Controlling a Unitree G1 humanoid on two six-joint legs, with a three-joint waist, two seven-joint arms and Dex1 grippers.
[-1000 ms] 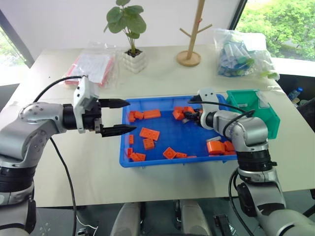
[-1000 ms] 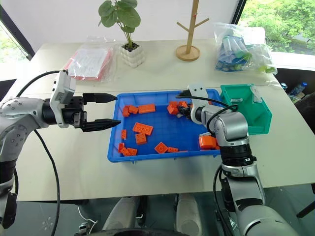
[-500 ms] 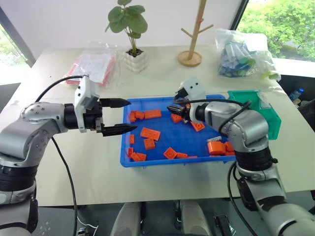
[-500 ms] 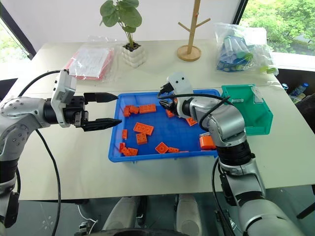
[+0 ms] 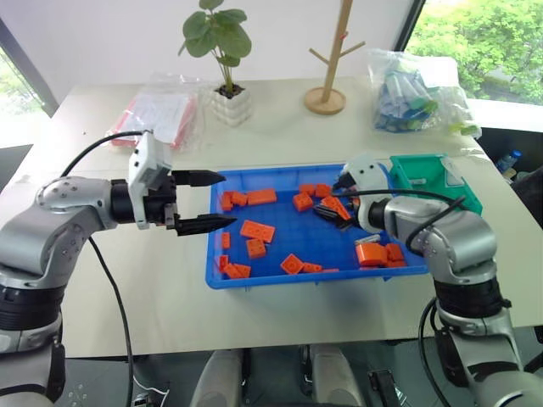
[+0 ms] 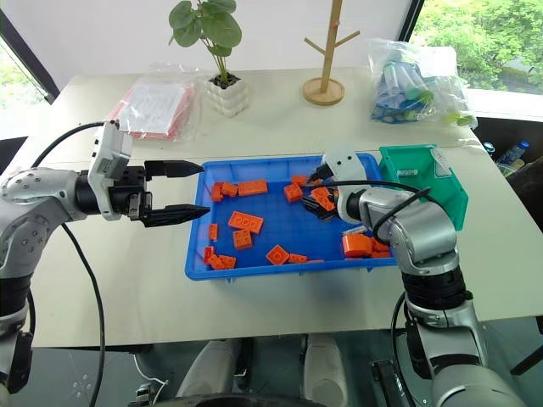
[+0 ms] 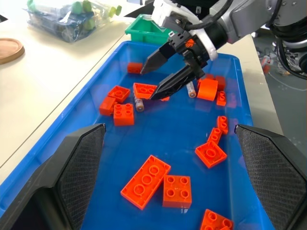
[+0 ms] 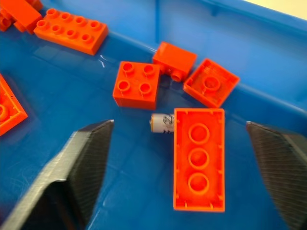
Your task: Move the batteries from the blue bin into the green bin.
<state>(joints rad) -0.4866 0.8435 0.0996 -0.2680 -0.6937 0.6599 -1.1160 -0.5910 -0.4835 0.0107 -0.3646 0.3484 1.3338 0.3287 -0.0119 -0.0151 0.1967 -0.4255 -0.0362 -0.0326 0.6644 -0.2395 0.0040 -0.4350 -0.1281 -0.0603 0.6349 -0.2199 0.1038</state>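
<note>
Left gripper (image 5: 206,201) hovering at the blue bin's (image 5: 271,277) left edge, jaws wide and empty, orange bricks (image 5: 256,230) scattered inside, right gripper (image 7: 154,79) over a battery (image 8: 161,123) half under a brick, jaws spread, green bin (image 5: 428,176) far right on the counter (image 5: 144,288)

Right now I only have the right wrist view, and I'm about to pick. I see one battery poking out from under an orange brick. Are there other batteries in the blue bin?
Observer: Yes. A second battery lies in the blue bin, beside the round orange block.
Operator: Where's the green bin?
Observer: The green bin stands on the table just outside the blue bin's far right corner.
Operator: Is the left pincer in my way?
Observer: No. The left pincer hovers open and empty at the blue bin's left edge.
</note>
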